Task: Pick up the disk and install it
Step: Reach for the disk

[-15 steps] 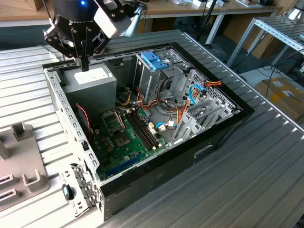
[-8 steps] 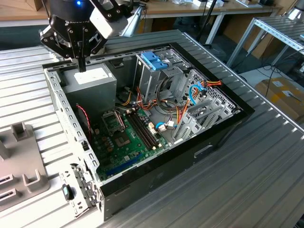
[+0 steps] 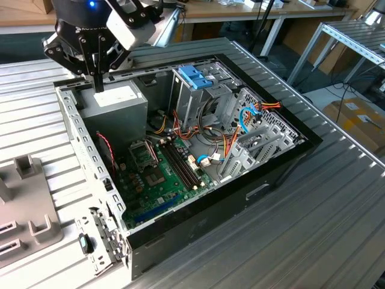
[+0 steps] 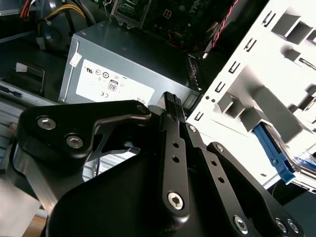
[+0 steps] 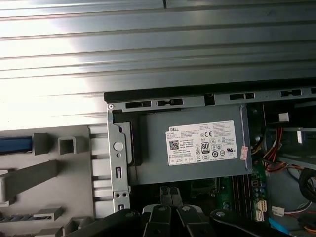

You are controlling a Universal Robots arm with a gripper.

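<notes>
The disk is in the grey fixture beside the case. My gripper [image 3: 98,86] hangs over the back corner of the open computer case [image 3: 289,158], at the exterior view's left. It is just above the grey power-supply box [image 3: 114,101] with a white sticker. Its two black fingers stand together with nothing between them. In both wrist views the fingertips [image 4: 170,99] [image 5: 170,193] point down at the edge of the power-supply box [image 4: 123,59] [image 5: 197,170].
Inside the case are a metal cage with a blue plastic top [image 3: 195,77], a green motherboard [image 3: 162,174] and coloured cables [image 3: 252,114]. A grey fixture [image 3: 27,208] [image 5: 49,173] with the disk in its blue caddy [image 4: 272,150] lies beside the case on the ribbed metal table [image 3: 337,229].
</notes>
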